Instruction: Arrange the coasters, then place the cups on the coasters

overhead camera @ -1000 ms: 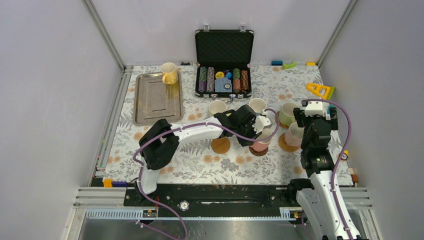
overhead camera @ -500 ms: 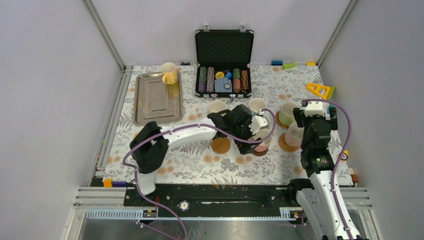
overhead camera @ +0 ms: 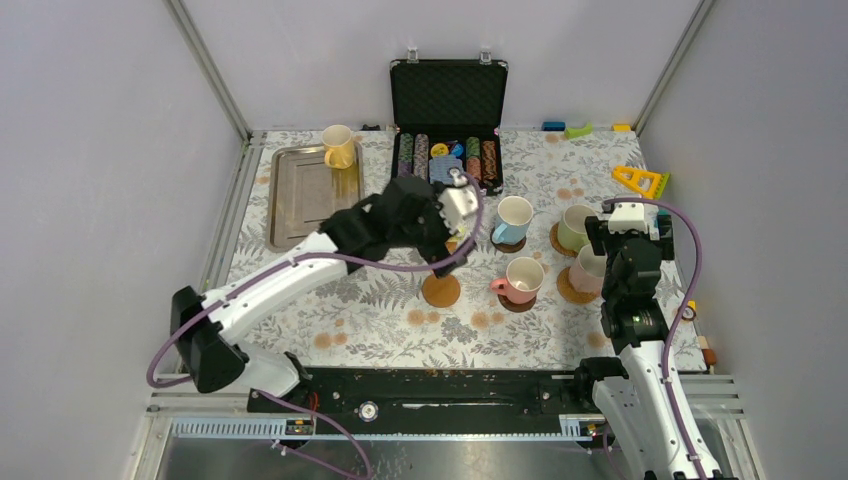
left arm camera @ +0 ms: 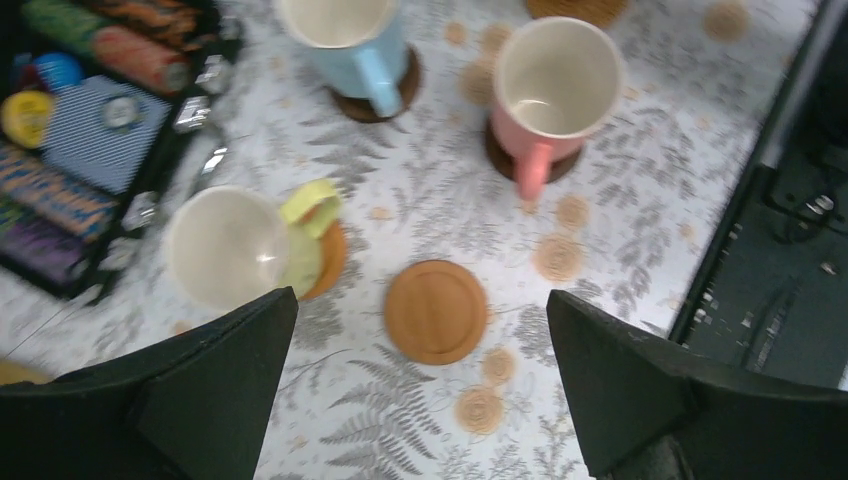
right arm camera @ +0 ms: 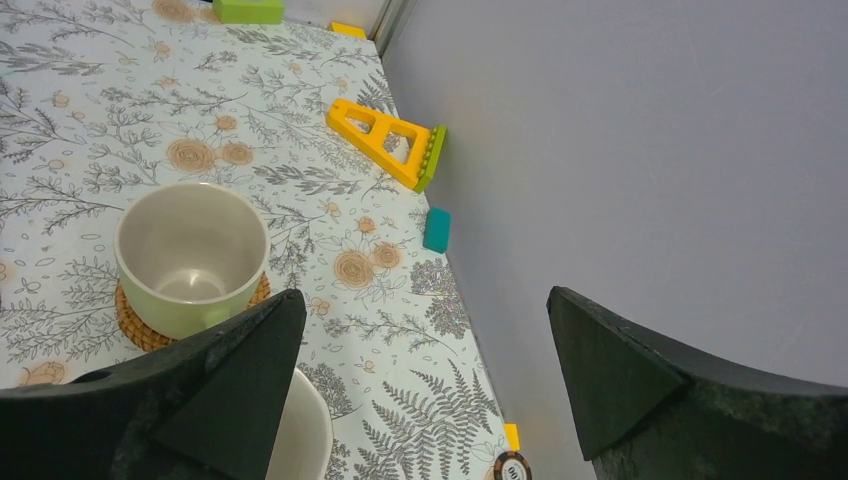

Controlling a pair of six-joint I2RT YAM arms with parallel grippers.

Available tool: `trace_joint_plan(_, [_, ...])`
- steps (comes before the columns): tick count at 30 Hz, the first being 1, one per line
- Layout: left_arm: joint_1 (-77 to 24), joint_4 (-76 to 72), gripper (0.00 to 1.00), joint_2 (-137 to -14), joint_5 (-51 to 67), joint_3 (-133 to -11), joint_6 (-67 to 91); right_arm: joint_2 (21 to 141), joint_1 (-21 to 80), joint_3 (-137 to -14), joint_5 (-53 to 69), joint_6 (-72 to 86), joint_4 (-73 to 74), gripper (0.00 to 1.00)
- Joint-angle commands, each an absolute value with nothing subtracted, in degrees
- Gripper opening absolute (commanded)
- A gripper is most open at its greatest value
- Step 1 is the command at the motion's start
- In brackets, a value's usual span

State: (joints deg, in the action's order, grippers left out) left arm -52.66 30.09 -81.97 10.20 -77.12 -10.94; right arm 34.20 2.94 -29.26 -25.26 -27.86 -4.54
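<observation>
In front of the poker chip case [overhead camera: 447, 125], the blue cup [overhead camera: 513, 218], pink cup [overhead camera: 522, 279], green cup [overhead camera: 576, 226], cream cup [overhead camera: 586, 266] and pale cup [left arm camera: 228, 247] are sitting on coasters [right arm camera: 140, 328]. Further out from the case a bare coaster [overhead camera: 441, 290] is waiting while the yellow cup [overhead camera: 338, 147] is standing on the tray [overhead camera: 300, 200] left of the case, so one placement is remaining, I reckon. The left pincer [left arm camera: 420, 300] and right pincer [right arm camera: 420, 300] are both hanging spread and empty.

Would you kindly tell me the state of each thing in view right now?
Left gripper: open, empty.
Right gripper: open, empty.
Poker chip case: open.
Pink mug: upright on a dark coaster.
Light blue mug: upright on another dark coaster.
Pale green mug: upright on a woven coaster.
Yellow-green mug: upright, off-centre on an orange coaster.
Yellow mug: upright on the tray.
Bare wooden coaster: flat, unoccupied.
</observation>
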Motion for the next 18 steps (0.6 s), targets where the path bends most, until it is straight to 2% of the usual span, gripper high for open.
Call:
trace_joint_plan(1, [-46.3,31.2,0.99,-77.1,8.1,-77.7,-10.7,33.5,2.6,-29.9,-24.0,-26.6,-4.6,1.0])
trace_joint_plan(9, [-33.1,30.5,0.99,-71.5,6.6,-78.5,-8.6,33.2,2.6,-30.1,-23.7,-26.3,-4.0,1.0])
trace_joint_plan(18, [-20.7,29.3,0.99,-71.9,2.5,-81.7,-4.4,32.8,2.6,-30.2,-23.6,-26.2,-3.8,1.0])
